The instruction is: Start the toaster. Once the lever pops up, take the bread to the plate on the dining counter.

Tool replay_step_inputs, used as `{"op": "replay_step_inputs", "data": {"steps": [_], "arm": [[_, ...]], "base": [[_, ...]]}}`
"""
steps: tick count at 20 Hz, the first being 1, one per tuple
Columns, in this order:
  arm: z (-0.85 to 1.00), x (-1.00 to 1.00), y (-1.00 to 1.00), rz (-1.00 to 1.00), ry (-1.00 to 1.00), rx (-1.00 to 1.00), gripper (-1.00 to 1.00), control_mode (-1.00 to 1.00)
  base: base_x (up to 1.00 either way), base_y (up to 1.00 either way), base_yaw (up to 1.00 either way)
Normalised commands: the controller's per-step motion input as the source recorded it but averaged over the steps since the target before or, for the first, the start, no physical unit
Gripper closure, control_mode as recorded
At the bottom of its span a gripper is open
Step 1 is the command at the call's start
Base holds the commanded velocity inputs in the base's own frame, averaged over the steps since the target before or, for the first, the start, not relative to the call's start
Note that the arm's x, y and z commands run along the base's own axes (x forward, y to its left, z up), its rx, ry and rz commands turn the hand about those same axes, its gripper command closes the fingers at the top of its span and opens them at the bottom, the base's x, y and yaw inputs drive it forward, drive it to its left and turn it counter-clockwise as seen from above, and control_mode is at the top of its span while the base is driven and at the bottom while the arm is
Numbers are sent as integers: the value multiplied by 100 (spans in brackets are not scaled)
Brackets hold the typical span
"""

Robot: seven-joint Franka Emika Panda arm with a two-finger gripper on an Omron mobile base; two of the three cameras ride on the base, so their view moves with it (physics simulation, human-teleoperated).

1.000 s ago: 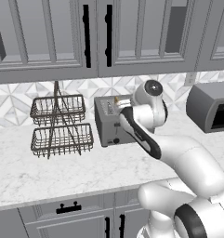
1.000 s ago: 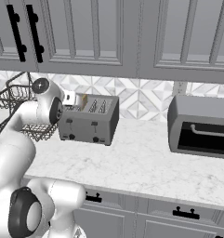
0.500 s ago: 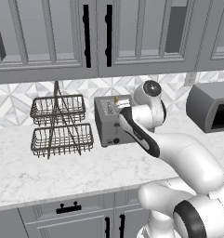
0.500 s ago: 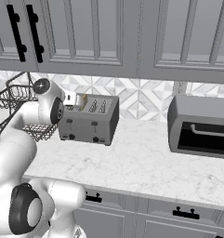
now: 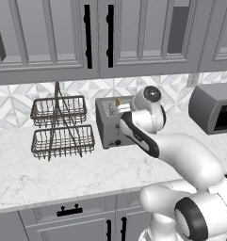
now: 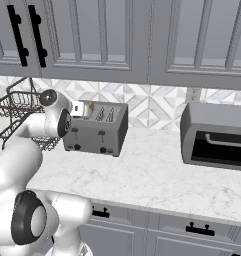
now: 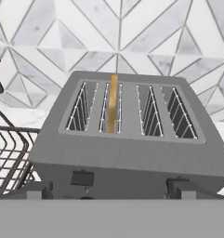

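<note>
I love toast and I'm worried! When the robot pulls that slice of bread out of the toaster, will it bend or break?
Probably it stays fairly stiff: the bread stands straight on edge in the second slot of the toaster. It looks thin, so likely light, and a hard squeeze might crumble it. Its tan crust sticks up above the slot, so there is an edge to grab.

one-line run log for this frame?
phase: pre-press | hand: open above toaster front | bread: in second slot | lever: not pressed

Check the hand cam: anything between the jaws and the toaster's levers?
Nothing visible. In the hand view the toaster sits straight ahead with its front face and lever unobstructed; the bread stands in the second slot. The wire basket is off to the side, not in the path.
</note>
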Motion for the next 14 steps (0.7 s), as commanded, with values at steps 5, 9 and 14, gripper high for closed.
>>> {"op": "replay_step_inputs", "data": {"steps": [5, 9, 14], "arm": [[0, 22, 0, 0, 0, 0, -100, -100], [0, 16, 0, 0, 0, 0, -100, -100], [-7, 18, 0, 0, 0, 0, -100, -100]], "base": [[0, 0, 0], [0, 0, 0], [0, 0, 0]]}}
